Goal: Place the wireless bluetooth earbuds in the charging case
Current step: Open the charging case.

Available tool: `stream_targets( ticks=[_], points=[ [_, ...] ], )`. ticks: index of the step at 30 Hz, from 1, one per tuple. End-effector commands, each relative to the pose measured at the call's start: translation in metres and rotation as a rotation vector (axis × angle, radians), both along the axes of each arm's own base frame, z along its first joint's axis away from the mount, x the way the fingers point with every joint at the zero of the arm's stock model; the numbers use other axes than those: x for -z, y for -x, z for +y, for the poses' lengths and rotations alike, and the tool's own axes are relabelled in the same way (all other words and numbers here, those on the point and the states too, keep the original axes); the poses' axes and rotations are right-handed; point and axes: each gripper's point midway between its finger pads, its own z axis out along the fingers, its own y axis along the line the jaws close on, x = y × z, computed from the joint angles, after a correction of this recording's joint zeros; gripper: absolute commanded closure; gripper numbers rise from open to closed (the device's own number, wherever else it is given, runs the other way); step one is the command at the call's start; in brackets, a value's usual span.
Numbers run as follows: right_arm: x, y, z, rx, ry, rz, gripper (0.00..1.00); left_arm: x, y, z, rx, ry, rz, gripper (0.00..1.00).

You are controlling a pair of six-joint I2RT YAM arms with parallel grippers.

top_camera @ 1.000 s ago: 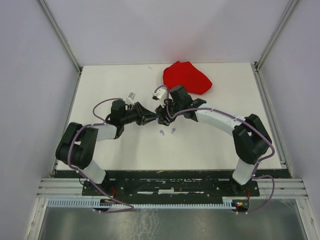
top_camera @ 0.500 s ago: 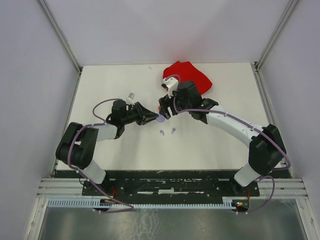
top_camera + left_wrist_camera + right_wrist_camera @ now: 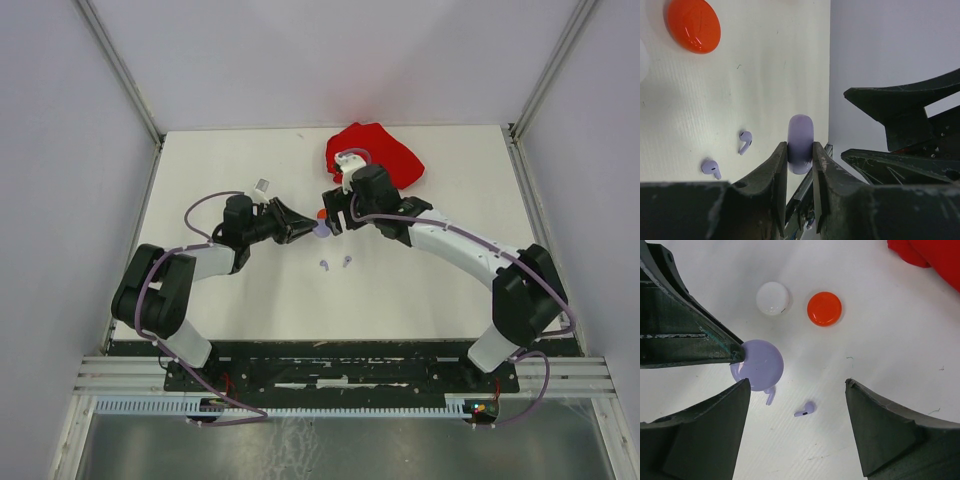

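the round lilac plastic case (image 3: 800,131), clamped edge-on by the left gripper (image 3: 800,150) and seemingly unopened, could be knocked loose by the wide-open right gripper (image 3: 797,383) above it, while two lilac stemmed earbuds (image 3: 745,141) are seen lying near it.

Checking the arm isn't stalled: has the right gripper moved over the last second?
Yes. In the top view the right gripper has drawn back toward the red cloth, away from the left gripper holding the lilac case.
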Motion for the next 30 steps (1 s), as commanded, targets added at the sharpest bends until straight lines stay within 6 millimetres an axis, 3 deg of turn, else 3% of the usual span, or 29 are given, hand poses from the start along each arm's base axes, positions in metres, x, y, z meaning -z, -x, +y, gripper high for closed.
stream_targets(
  ticks=[1, 14, 30],
  points=[
    [0.009, -0.009, -0.001, 0.047, 0.000, 0.005, 0.15, -0.038, -0.007, -0.007, -0.001, 0.070, -0.069, 0.97],
    [0.043, -0.009, 0.000, 0.058, 0.035, 0.072, 0.15, -0.051, -0.009, -0.008, -0.003, 0.109, -0.080, 0.97],
    [0.038, -0.026, 0.011, 0.060, 0.009, 0.040, 0.14, -0.053, -0.004, -0.008, -0.004, 0.130, -0.063, 0.97]
  ],
)
